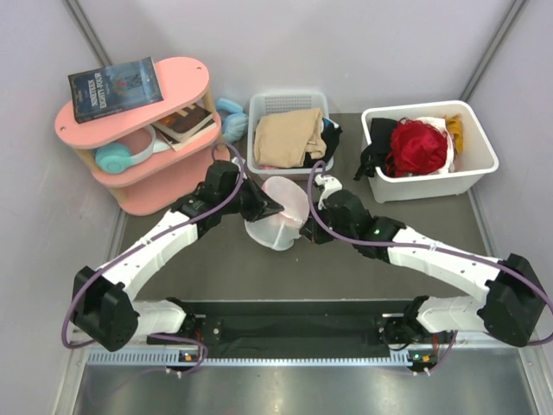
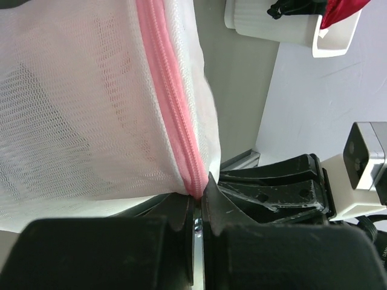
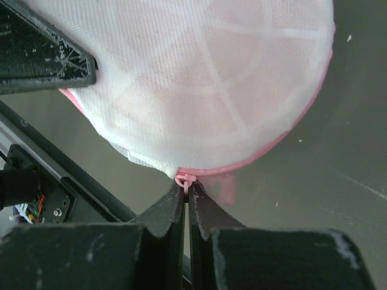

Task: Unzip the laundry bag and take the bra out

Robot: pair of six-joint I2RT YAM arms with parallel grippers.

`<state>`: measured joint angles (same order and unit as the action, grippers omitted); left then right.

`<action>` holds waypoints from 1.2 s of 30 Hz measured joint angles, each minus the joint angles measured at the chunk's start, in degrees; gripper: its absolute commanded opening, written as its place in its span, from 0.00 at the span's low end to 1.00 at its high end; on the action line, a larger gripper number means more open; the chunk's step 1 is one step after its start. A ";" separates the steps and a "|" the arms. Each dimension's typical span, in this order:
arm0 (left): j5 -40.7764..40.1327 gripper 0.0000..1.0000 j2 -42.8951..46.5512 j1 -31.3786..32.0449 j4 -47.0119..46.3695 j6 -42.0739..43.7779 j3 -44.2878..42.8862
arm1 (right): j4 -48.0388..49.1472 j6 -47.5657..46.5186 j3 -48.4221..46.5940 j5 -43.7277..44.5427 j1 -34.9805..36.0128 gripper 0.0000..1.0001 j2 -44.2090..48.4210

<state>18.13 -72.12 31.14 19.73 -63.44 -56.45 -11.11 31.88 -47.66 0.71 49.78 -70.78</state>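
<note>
The laundry bag (image 1: 278,216) is seen at the middle of the table (image 1: 216,270), just in front of 2 white bins and caught between both arms. The left pincer (image 2: 199,194) is clamped shut on the bag's edge, and the pink zipper (image 2: 174,121) is seen running straight down into its closed fingertips. And on the other side, the right pincer (image 3: 186,188) is closed too, with the small pink zipper pull (image 3: 185,179) pinched at its very tip, right on the bag's rim. The white mesh is stretched round and pale above it, and whether anything lies inside cannot be told. Behind, a red garment (image 1: 419,147) is heaped in the right bin (image 1: 473,173), and beige cloth (image 1: 287,137) is folded in the left bin (image 1: 259,111).
</note>
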 measured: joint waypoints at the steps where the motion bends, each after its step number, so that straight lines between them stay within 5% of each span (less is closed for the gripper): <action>1: 0.72 0.00 0.00 -0.68 0.02 0.46 0.00 | -0.04 0.00 0.02 0.22 0.00 0.00 0.28; 12: 7.48 0.00 -2.51 -4.63 0.44 6.75 -0.85 | -1.95 -0.22 1.18 1.46 -0.07 0.00 3.43; 13: 8.02 0.05 -3.76 -4.63 0.42 7.61 -1.53 | -2.43 -0.31 1.18 1.60 -0.07 0.00 3.61; 14: 8.26 0.27 -4.92 -4.66 0.31 8.26 -2.12 | -2.71 -0.37 1.18 1.64 -0.07 0.00 3.65; 17: 8.87 0.64 -7.74 -4.70 0.20 10.97 -4.07 | -4.11 -0.37 1.18 1.64 -0.07 0.00 3.67; 18: 8.63 0.68 -8.68 -4.87 0.39 11.43 -5.25 | -5.14 -0.37 1.16 1.60 -0.07 0.00 3.67; 26: 2.54 0.72 -7.26 -5.51 8.46 15.72 -8.90 | -7.50 0.90 -0.68 1.64 1.66 0.00 1.14; 36: -0.92 0.70 12.61 -5.38 16.09 10.93 3.74 | -6.43 4.35 -8.28 0.20 9.88 0.00 -10.56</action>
<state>17.21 -59.51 25.76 35.81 -52.51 -52.71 -17.54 36.23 -55.94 0.91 59.66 -81.34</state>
